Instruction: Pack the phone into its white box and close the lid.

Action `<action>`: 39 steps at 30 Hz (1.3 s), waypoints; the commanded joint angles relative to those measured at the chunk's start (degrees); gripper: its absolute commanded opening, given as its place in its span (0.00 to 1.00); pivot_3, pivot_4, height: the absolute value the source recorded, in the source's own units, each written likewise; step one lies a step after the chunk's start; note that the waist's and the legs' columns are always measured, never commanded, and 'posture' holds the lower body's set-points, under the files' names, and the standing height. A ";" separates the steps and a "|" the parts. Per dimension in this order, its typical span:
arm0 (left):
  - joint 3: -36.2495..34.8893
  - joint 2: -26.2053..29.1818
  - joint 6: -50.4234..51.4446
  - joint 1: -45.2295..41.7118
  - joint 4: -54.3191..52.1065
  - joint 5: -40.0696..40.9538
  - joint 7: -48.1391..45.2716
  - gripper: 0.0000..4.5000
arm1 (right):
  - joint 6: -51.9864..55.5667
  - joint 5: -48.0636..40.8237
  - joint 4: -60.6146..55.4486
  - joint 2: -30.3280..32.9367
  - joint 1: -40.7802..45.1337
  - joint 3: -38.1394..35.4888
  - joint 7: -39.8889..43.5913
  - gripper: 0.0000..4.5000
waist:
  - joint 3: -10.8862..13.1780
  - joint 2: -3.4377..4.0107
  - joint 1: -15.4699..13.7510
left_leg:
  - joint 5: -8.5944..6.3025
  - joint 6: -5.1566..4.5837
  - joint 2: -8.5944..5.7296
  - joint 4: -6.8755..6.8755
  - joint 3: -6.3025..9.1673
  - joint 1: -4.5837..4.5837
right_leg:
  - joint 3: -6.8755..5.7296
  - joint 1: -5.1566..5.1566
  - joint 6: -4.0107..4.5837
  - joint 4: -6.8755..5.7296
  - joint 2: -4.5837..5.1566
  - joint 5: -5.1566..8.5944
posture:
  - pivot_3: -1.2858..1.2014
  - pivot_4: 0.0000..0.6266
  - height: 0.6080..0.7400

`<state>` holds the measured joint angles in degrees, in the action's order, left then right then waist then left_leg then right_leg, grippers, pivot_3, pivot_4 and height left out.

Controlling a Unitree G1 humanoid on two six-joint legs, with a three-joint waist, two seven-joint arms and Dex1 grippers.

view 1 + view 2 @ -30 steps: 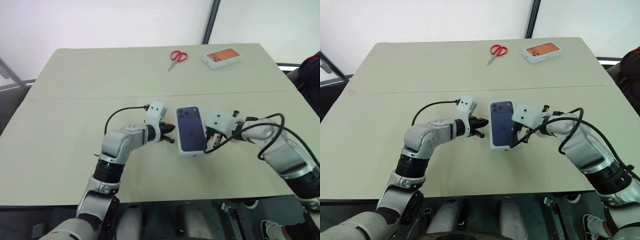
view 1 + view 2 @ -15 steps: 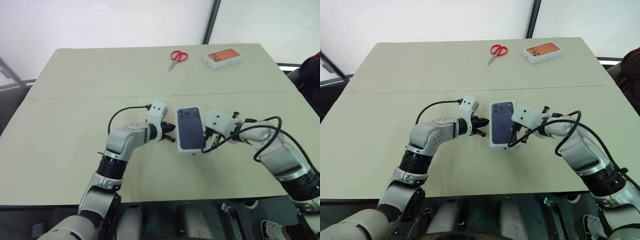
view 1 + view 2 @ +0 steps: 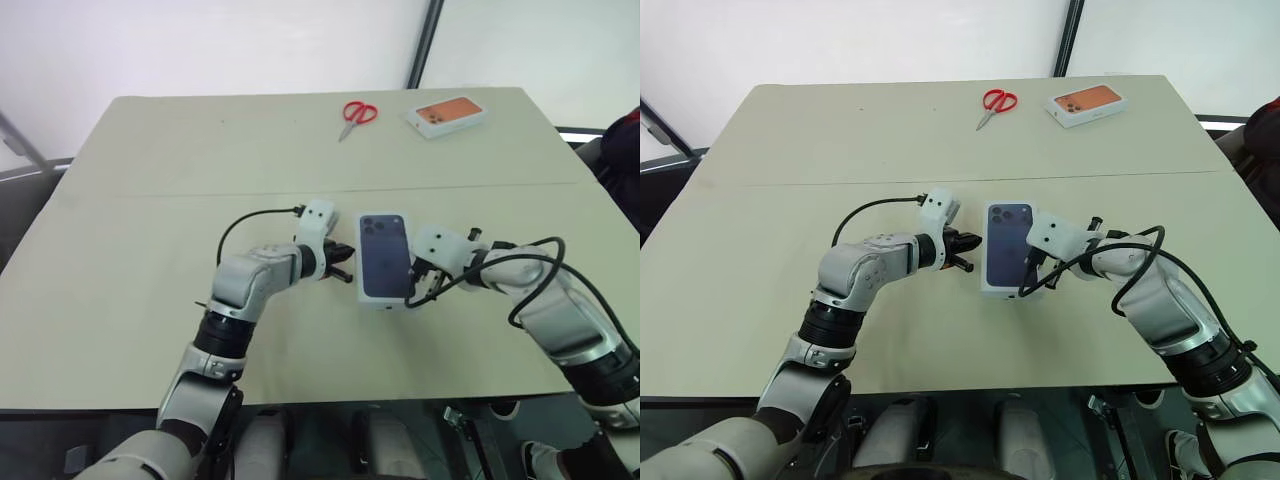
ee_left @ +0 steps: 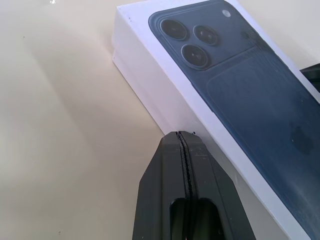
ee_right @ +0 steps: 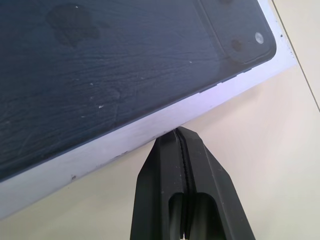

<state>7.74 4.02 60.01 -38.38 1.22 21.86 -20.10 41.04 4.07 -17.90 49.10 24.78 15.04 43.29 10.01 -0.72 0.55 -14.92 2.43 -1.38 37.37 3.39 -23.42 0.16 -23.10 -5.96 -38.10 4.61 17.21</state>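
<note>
We see a pale beige table [image 3: 150, 300] with a seam running across it beyond both grippers. Lying flat on the table is the lid [image 3: 384, 257], dark blue phone picture up, between the left gripper [image 3: 345, 274] and the right gripper [image 3: 412, 296]. Well beyond them, near the far edge, lie red-handled scissors [image 3: 355, 115] and, beside those, a white box with an orange phone picture [image 3: 446, 113].

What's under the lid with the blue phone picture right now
The lid lies picture side up on the table, and a thin white edge peeks out beneath its side in the left wrist view. Whether the phone is inside cannot be seen; the lid covers it.
</note>
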 commanded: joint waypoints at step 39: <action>5.35 0.14 -13.84 -5.25 10.36 -6.59 -9.16 0.00 | -0.63 -14.03 -12.75 2.89 -16.01 -12.02 3.84 0.00 | -0.14 -0.18 -1.05 | -0.12 -0.18 0.01 -0.09 0.08 0.94 | -0.11 1.14 -0.10 0.29 0.00 0.06 | 0.52 0.24 1.00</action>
<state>15.64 3.66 47.76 -44.59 13.38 14.49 -29.29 39.81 -9.42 -31.50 52.89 7.54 5.04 48.55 9.86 -0.90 -0.50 -15.04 2.26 -1.30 37.28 3.46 -22.48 0.06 -21.99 -6.05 -37.82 4.61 17.28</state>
